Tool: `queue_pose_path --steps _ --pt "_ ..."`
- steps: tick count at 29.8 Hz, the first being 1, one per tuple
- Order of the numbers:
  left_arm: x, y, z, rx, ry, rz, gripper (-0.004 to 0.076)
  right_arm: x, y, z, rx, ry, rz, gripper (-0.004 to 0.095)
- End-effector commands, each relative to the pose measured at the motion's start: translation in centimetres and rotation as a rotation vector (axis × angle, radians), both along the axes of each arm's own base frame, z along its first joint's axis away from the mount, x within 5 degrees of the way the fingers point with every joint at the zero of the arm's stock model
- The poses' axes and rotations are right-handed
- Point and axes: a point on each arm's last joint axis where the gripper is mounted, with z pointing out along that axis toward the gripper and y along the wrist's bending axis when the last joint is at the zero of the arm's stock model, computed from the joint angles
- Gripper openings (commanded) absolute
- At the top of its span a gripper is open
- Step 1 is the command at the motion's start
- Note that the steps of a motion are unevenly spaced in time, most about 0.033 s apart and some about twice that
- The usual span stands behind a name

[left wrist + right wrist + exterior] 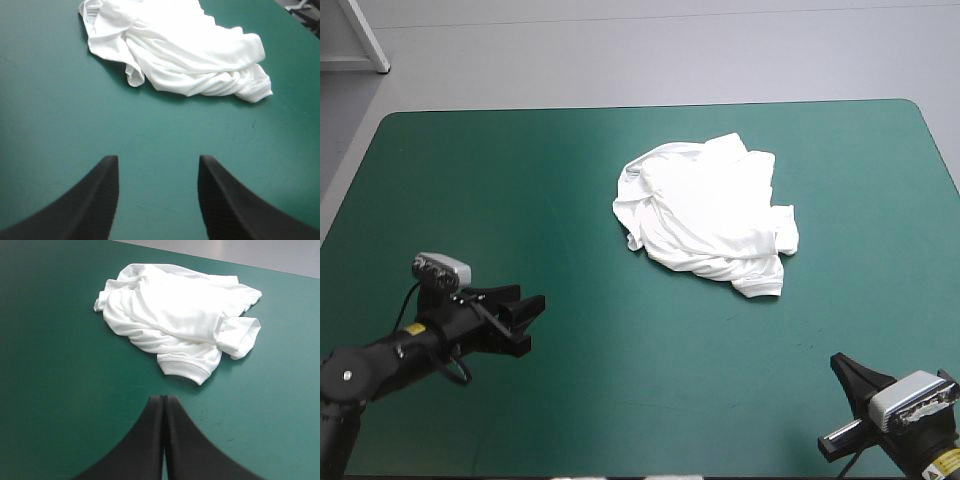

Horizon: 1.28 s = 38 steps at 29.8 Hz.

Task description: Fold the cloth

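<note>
Crumpled white T-shirt (705,215) heaped on the teal-green counter (470,180), right of centre, toward the far edge. Left pincer (157,160) spread wide, well short of the heap. Right pincer (164,400) pressed together, also apart, empty.

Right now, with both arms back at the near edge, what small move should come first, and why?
Probably ease the left gripper forward toward the T-shirt. It stands open, and the shirt lies ahead as a crumpled heap that nothing holds. The right gripper is shut and would need to open first.
</note>
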Motion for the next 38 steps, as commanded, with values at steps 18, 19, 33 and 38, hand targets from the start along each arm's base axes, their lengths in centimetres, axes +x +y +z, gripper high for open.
queue_pose_path --steps 18,19,33,38 --pt "21.7 -9.9 -1.0 0.211 -0.038 -0.173 0.0369 0.0 -0.1 1.6 0.035 -0.081 -0.014 -0.0017" --pt "22.3 -10.1 -1.3 0.215 -0.025 -0.170 0.0369 0.0 -0.1 1.6 0.035 -0.081 -0.014 -0.0017" --pt "27.8 -11.7 -5.4 0.289 0.011 -0.195 0.0456 0.0 -0.1 1.6 0.039 -0.081 -0.013 -0.0015" --pt "28.4 -12.2 -7.1 0.291 0.041 -0.206 0.0455 0.0 -0.1 1.6 0.040 -0.085 -0.013 -0.0015"
